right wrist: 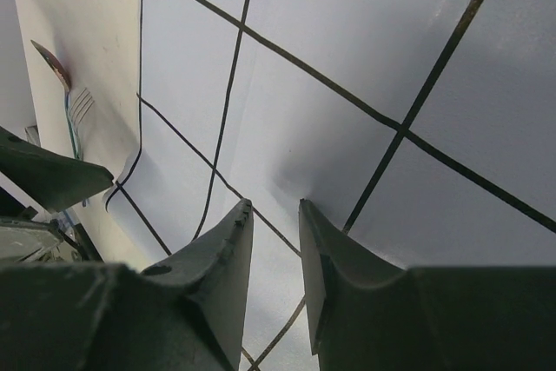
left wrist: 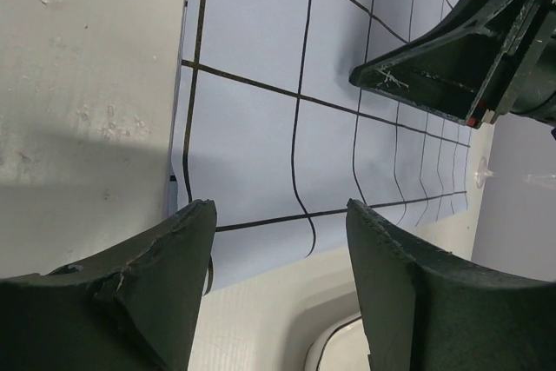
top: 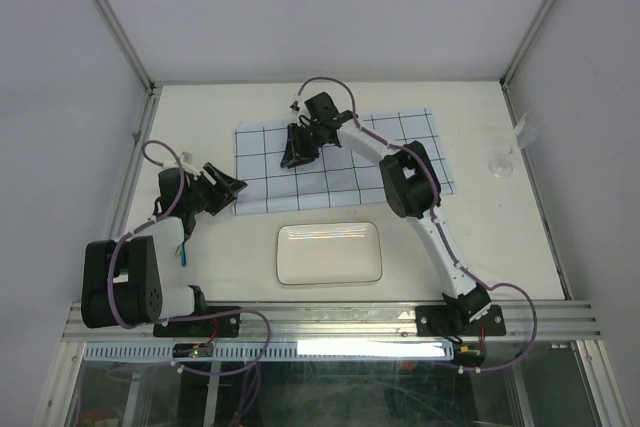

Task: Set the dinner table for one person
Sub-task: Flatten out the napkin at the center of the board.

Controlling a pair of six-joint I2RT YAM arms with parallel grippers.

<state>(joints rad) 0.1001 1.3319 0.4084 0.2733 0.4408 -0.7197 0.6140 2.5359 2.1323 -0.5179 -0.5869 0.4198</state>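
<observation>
1. The right gripper (right wrist: 274, 209) stands with its dark fingertips down on the pale-blue cloth (top: 385, 147). Its jaws are only narrowly apart. A shallow shaded dimple in the fabric shows at the tips, and the gap between them shows only cloth.
2. The left gripper (left wrist: 280, 215) has its jaws spread wide with nothing between them. It is poised over the cloth's near-left corner, where the edge meets the bare tabletop.
3. The cloth is thin and matte, ruled with dark grid lines. It lies flat on the far half of the table with its long side running left to right, slightly skewed. Both grippers are at its left end, the right one farther back.
4. A white rectangular plate (top: 330, 253) with rounded corners and a glossy rim sits just near of the cloth, apart from it. Its long side also runs left to right.
5. A fork (right wrist: 78, 107) with a teal handle lies on the bare table left of the cloth, close to the left arm.
6. A small clear vessel (top: 499, 163) stands well to the right, off the cloth.
7. The dinner table (top: 490, 242) is beneath everything. It is a cream, matte, flat rectangle, seen from overhead with its longer side left to right, and an aluminium rail (top: 330, 319) runs along its near edge.
</observation>
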